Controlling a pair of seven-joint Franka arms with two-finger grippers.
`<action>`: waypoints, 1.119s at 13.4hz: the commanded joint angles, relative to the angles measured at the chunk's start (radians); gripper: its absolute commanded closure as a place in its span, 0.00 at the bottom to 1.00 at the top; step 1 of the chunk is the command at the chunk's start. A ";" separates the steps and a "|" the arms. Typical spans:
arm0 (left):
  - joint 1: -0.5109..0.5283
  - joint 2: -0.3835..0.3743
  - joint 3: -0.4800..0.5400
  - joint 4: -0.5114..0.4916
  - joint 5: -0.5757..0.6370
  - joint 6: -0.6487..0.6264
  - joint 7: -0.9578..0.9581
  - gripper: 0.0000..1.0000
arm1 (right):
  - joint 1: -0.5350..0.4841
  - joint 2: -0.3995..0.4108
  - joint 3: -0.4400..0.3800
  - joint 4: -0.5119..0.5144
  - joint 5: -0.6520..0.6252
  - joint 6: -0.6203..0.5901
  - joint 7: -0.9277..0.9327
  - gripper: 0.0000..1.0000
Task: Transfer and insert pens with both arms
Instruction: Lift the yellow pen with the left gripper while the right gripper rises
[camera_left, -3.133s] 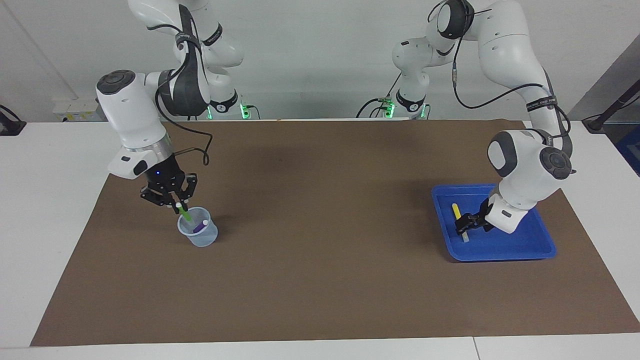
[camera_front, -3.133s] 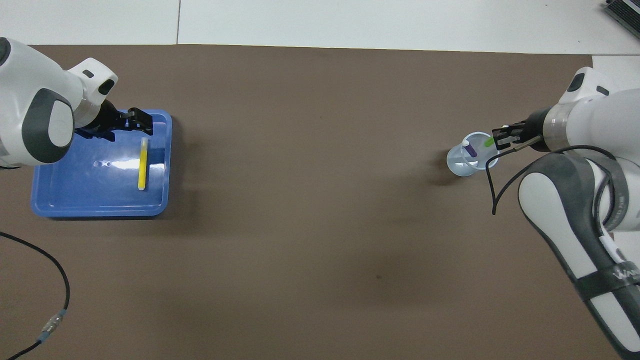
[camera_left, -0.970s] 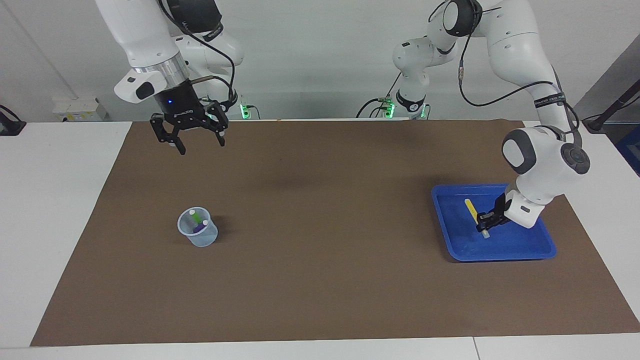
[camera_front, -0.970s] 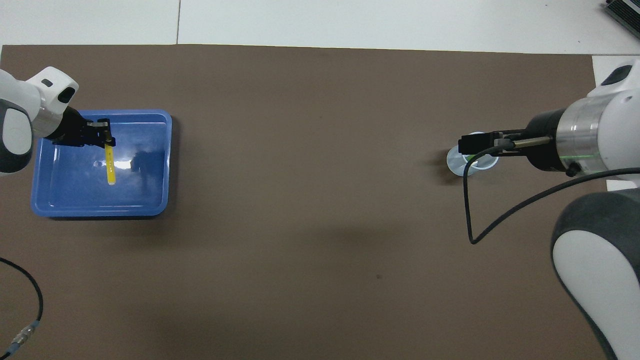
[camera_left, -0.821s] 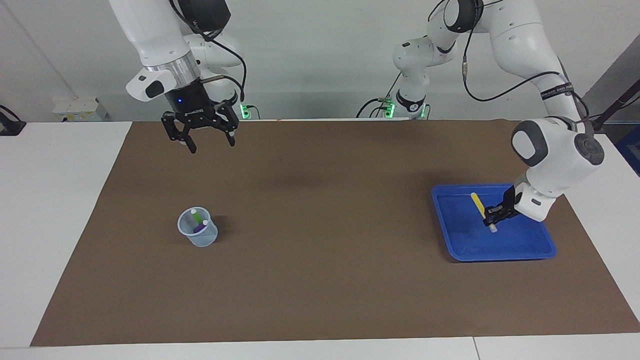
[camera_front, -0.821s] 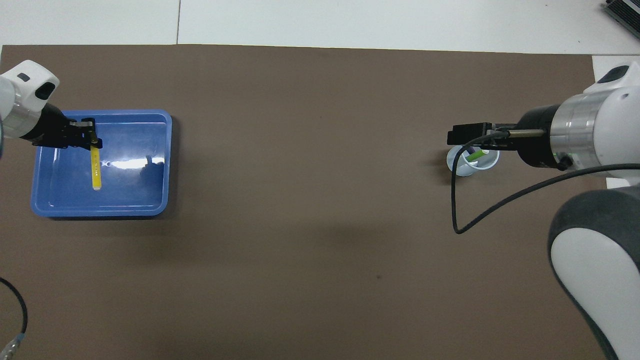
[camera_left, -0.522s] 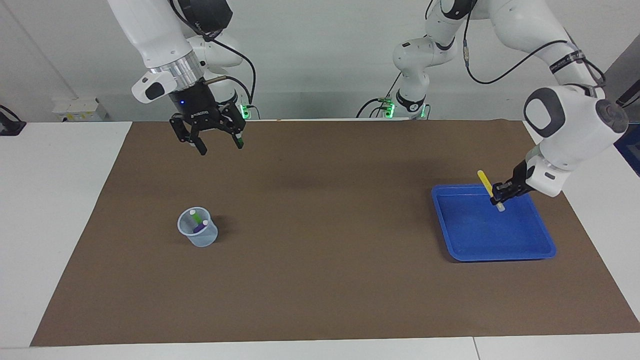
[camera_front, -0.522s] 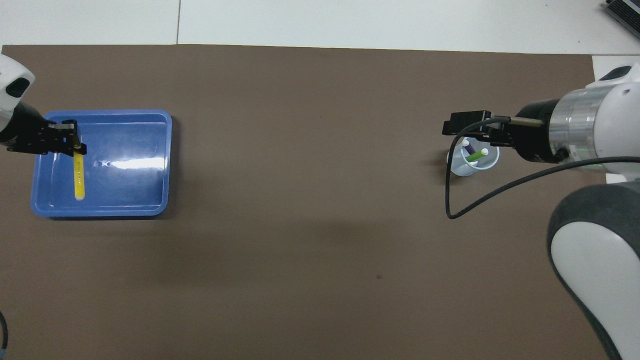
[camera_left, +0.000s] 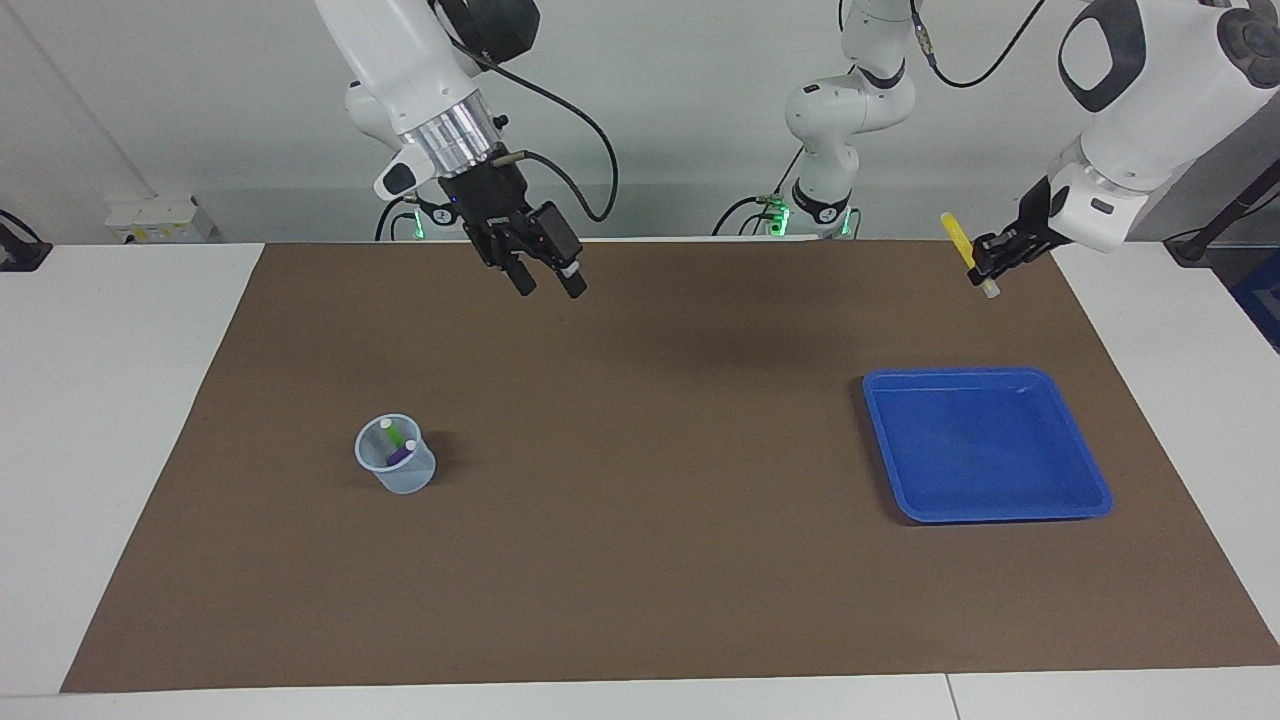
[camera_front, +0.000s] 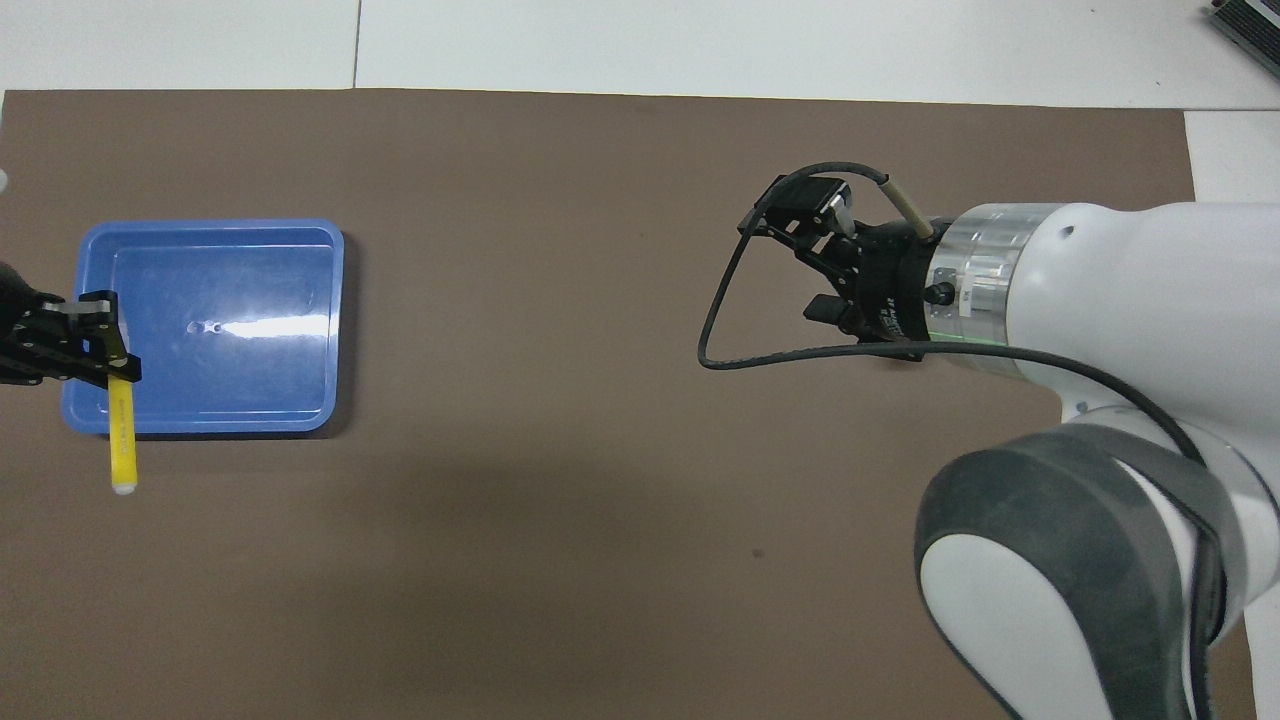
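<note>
Currently the brown-matted table (camera_left: 640, 560) carries an empty blue plastic tray (camera_left: 1090, 495) and a clear cup (camera_left: 397, 472) holding the green pen (camera_left: 397, 436) and purple pen (camera_left: 400, 455). Left claw (camera_left: 985, 268) pinches the yellow pen (camera_left: 957, 240) aloft, presumably for handover; right claw (camera_left: 546, 282) hangs spread, empty.

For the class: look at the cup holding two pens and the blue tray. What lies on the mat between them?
Nothing: between the cup and the blue tray the facing view shows only bare brown mat. The overhead view hides the cup under the right arm.

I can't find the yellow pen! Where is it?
The left end effector holds the yellow pen up in the air, near the blue tray at the left arm's end of the table.
</note>
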 joint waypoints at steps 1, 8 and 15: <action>-0.058 -0.015 0.010 -0.026 -0.010 0.004 -0.157 1.00 | 0.021 0.000 0.002 -0.015 0.045 0.050 0.118 0.00; -0.089 -0.064 0.004 -0.130 -0.249 0.058 -0.596 1.00 | 0.110 0.001 0.002 -0.057 0.061 0.113 0.276 0.00; -0.128 -0.144 0.003 -0.332 -0.578 0.319 -1.018 1.00 | 0.197 0.024 0.002 -0.075 0.059 0.147 0.437 0.00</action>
